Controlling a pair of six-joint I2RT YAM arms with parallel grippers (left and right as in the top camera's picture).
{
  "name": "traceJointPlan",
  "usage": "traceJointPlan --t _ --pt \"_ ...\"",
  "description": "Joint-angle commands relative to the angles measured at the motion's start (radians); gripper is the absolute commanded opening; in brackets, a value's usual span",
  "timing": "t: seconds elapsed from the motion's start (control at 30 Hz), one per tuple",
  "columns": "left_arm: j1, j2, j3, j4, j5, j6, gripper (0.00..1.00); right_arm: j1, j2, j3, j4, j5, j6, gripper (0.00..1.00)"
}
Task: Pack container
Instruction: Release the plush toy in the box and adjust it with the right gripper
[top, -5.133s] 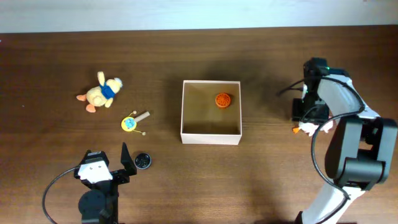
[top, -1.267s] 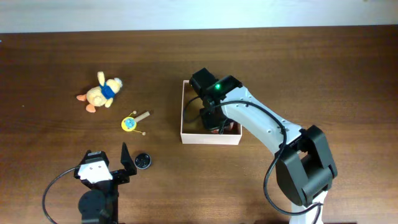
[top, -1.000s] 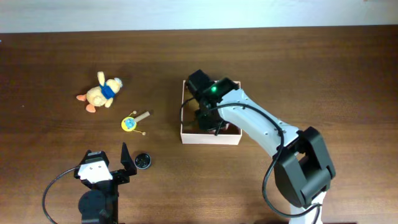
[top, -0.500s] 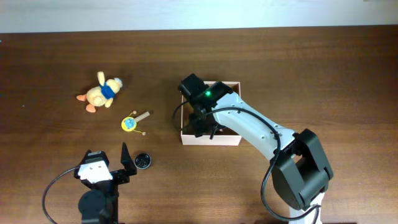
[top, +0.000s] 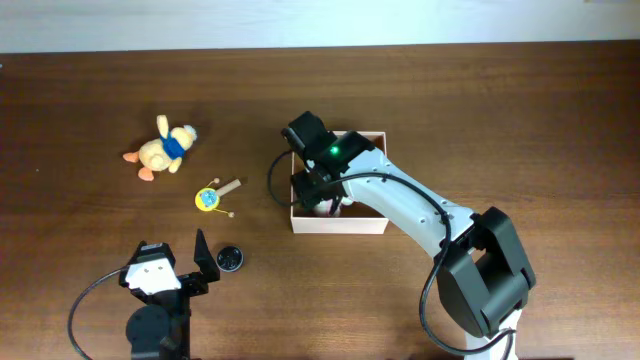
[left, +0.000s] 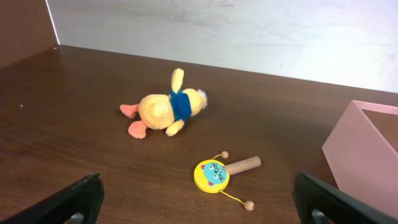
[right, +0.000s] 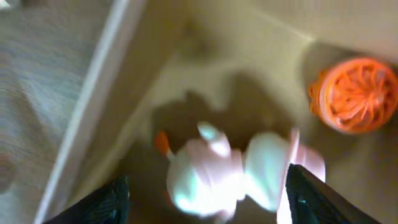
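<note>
Right gripper (right: 205, 186): jaws apart, nothing clamped. It sits low inside the container (top: 345, 222), over the left half. A pink-and-white toy (right: 242, 171) lies on the floor between the fingers, long axis running finger to finger; the view is too blurred to tell contact. An orange ball (right: 356, 93) is just beside it, toward the far corner.

Container: square, so no long axis. Open top faces up, sides square to the table (top: 500, 100) edges, position mid-table.

Left gripper (left: 198, 186): jaws wide apart, empty, near the front-left edge and well apart from the container.

Count:
- 1 container
- 2 toys inside
- 3 items outside, on the left: 1 plush duck (top: 165, 148), 1 rattle drum (top: 212, 195), 1 black disc (top: 230, 259)
</note>
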Motion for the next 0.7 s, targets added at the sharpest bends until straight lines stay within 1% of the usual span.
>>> traceJointPlan --t 0.0,0.1,0.23,0.53,0.67 --pt "0.004 -0.008 -0.006 0.003 0.013 0.016 0.99 -0.004 0.001 -0.01 0.036 0.028 -0.047 0.7" --pt "0.004 -0.008 -0.006 0.003 0.013 0.016 0.99 -0.02 0.005 -0.01 0.083 0.072 -0.047 0.7" --pt "0.004 -0.008 -0.006 0.003 0.013 0.016 0.99 -0.061 0.031 -0.01 0.133 0.08 -0.047 0.61" --pt "0.004 -0.008 -0.006 0.003 0.013 0.016 0.99 -0.156 0.05 -0.01 0.129 0.061 -0.047 0.58" --pt "0.004 -0.008 -0.006 0.003 0.013 0.016 0.99 -0.175 0.05 -0.01 0.11 0.024 -0.047 0.54"
